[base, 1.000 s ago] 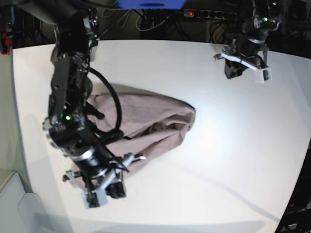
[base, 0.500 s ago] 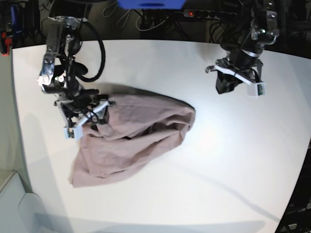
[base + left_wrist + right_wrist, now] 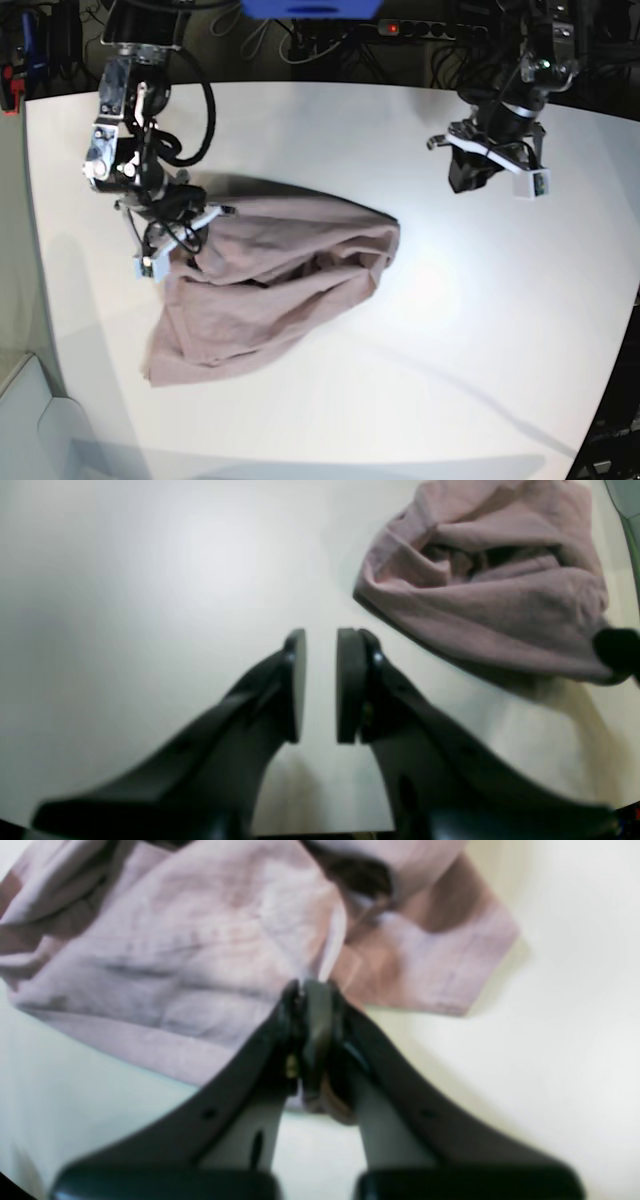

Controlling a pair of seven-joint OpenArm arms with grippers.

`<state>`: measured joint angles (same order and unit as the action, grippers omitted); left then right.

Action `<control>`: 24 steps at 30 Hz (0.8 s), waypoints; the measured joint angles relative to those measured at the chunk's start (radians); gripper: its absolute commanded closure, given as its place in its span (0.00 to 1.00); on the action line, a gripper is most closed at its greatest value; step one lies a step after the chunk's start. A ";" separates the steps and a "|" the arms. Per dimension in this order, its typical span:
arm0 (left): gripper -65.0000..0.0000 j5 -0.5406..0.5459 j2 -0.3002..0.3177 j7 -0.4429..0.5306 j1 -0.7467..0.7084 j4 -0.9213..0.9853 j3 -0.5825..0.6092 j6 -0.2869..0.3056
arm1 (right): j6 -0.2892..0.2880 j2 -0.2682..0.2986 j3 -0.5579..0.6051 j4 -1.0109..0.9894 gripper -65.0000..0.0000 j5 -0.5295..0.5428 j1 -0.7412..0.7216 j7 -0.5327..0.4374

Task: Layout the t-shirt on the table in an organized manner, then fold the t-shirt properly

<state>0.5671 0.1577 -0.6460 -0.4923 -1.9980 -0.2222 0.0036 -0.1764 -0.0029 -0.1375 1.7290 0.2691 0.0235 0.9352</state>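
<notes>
In our left wrist view, the left gripper (image 3: 320,685) hovers over the bare table (image 3: 150,580), jaws slightly apart and empty. Our right wrist view shows the right gripper (image 3: 312,1040) clamped on the t-shirt (image 3: 200,965). From the base, the crumpled t-shirt (image 3: 270,290) lies left of centre.

Crumpled dusty-pink soft cloth t-shirt (image 3: 270,285) lies bunched on the smooth white tabletop (image 3: 450,330), left of centre. Right pincer (image 3: 178,245) sits at the garment's upper-left edge, touching the cloth. Left pincer (image 3: 490,170) hangs well apart, over bare tabletop.
</notes>
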 measured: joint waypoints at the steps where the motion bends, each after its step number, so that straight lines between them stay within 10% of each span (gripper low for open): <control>1: 0.83 0.001 -0.001 -0.001 -0.008 0.000 -0.010 0.000 | 0.003 0.000 0.018 0.037 1.00 0.002 -0.001 -0.002; 12: 0.83 0.003 0.045 -0.004 -0.079 -0.001 -0.070 0.000 | -0.010 -0.008 0.311 0.291 1.00 0.041 -0.273 0.177; 16: 0.83 0.001 0.048 0.003 -0.103 -0.001 -0.140 0.000 | -0.099 -0.113 0.359 0.290 1.00 0.140 -0.342 0.253; 24: 0.83 0.003 0.051 0.000 -0.170 -0.001 -0.250 0.000 | -0.108 -0.142 0.772 0.175 1.00 0.119 -0.447 0.167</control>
<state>0.5701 0.2089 -0.6460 -0.6621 -1.9991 -0.4721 0.0036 -0.2848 -0.1448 0.6346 1.9045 0.3882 -0.4240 1.1019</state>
